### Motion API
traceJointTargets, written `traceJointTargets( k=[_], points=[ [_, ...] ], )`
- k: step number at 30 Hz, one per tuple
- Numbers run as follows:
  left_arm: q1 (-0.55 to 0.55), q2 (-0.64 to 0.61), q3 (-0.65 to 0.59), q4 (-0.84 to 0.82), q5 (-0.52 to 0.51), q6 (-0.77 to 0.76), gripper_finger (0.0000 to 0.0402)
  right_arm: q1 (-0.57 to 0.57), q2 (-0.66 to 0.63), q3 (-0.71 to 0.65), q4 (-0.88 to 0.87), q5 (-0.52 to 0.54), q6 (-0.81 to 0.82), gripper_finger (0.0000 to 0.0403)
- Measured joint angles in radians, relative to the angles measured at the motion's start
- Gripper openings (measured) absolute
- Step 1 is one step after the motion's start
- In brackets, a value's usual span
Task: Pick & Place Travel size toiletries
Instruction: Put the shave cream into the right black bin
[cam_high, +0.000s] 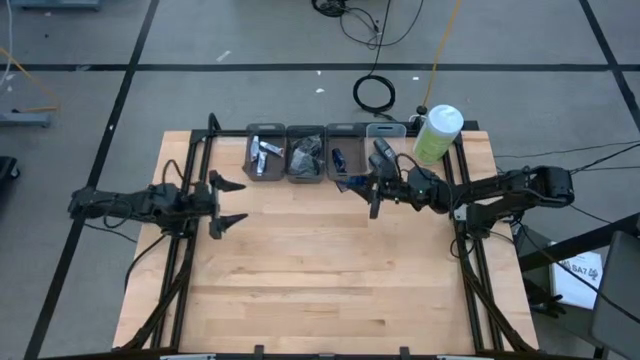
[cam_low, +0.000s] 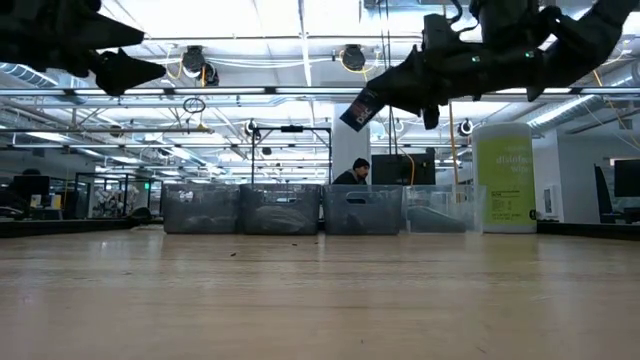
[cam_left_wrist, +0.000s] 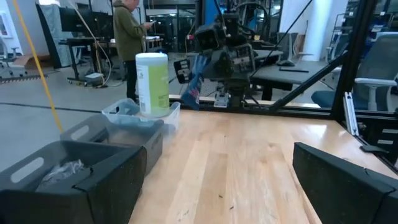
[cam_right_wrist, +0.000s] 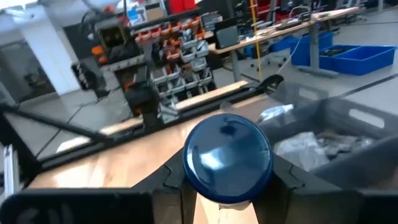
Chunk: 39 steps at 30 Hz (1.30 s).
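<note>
A small dark blue bottle (cam_right_wrist: 227, 160) is up in the air, pinched between the two fingers of the right gripper (cam_high: 358, 184). From the side it hangs tilted, high above the wooden table (cam_high: 330, 270), with nothing under it but bare wood. It sits just in front of the row of little bins (cam_high: 305, 152) at the far edge of the table. One bin holds white-and-blue tubes (cam_high: 262, 154), the next holds a heap of things in clear plastic, and another has a small blue thing (cam_high: 338, 158) in it. A big green bottle with a white cap (cam_high: 438, 133) stands at the end of the row, close to the right arm. The left gripper (cam_high: 232, 202) waits over the left side of the table, well away from the blue bottle, with its fingers spread wide and nothing in them. A person (cam_left_wrist: 129, 37) stands in the room beyond the table.
</note>
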Motion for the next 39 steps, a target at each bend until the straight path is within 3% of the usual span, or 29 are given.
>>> traceJointTargets(
  k=[5,12,22,28,39],
  points=[
    [0.0,-0.116,0.0,-0.092,0.02,0.019,0.0395,-0.037,0.013,0.102,-0.107,-0.03,-0.045,0.0103],
    [0.0,-0.169,-0.017,-0.125,0.022,0.05,0.0395,-0.147,0.047,0.225,-0.269,0.031,-0.138,0.0103],
    [0.0,-0.169,-0.08,-0.083,0.034,0.016,0.0395,-0.315,0.253,0.287,-0.27,0.026,-0.117,0.0103],
    [0.0,-0.168,-0.143,-0.068,0.012,-0.024,0.0395,-0.359,0.384,0.286,-0.24,0.026,-0.084,0.0107],
    [0.0,-0.167,-0.151,-0.051,-0.008,-0.035,0.0395,-0.364,0.419,0.287,-0.147,0.027,-0.11,0.0165]
  ],
)
